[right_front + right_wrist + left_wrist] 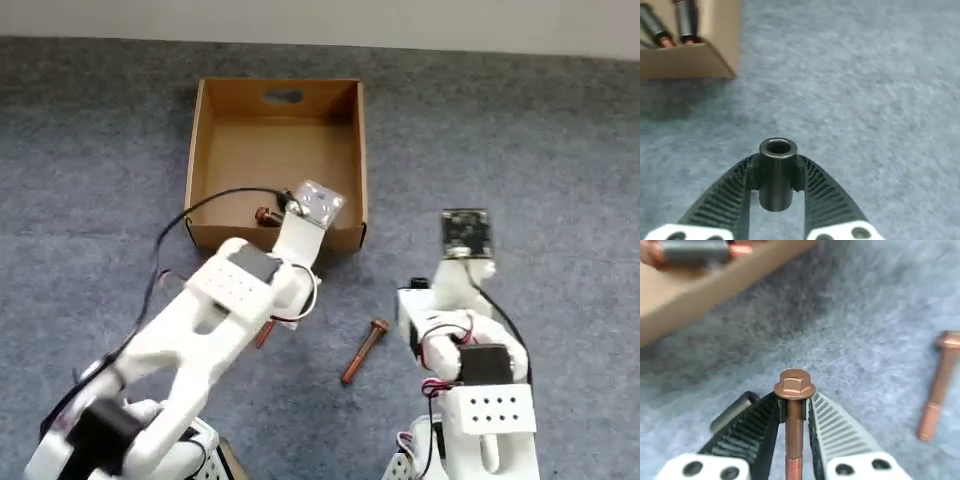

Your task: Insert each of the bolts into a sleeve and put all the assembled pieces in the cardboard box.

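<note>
Copper-coloured metal sits in the left gripper (795, 402) - a hex-head bolt (794, 386) clamped by its shank between a black ribbed finger (757, 425) and a pale ribbed finger (832, 425), head pointing away from the wrist. Just beside the black finger a dark cylinder (732, 410) lies on the grey carpet (865, 300). Farther off, a second copper bolt (937, 385) lies loose on the carpet, well apart from the gripper. In the high view it rests between the two arms.

The right gripper (776, 167) is closed around a black cylindrical sleeve (776, 172), held upright between two black ribbed fingers with its open bore facing the camera, above bare carpet.

Beyond both grippers stands the brown cardboard box (195, 150). Its near corner shows in the right wrist view, with two sleeved pieces (670, 25) inside - dark tubes with copper threaded ends sticking out. The left wrist view shows one such piece inside, blurred.
</note>
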Motion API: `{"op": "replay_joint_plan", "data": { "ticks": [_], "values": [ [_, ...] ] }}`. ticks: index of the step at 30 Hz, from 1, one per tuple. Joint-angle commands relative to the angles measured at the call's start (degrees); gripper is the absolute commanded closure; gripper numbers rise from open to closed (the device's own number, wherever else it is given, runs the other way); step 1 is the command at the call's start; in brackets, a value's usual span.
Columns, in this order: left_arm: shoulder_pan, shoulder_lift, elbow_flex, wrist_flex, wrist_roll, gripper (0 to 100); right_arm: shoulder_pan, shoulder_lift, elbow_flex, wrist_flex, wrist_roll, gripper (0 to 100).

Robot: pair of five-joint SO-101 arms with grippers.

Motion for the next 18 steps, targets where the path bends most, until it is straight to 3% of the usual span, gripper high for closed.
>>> {"op": "replay_joint_plan", "data": {
  "ticks": [1,10,18],
  "values": [
    [-2.1,-11.2,-1.8,3.4,0.2,99,-6.3,-1.0,-2.8,-4.0,-0.2,99.2],
    [-5.6,-24.7,-1.8,6.1,0.0,99,-8.0,-1.0,7.7,-22.6,-0.2,99.2],
    [-5.1,-29.7,-1.8,2.4,0.2,99,-8.0,-1.2,10.0,-24.0,-0.5,99.2]
  ]
}}
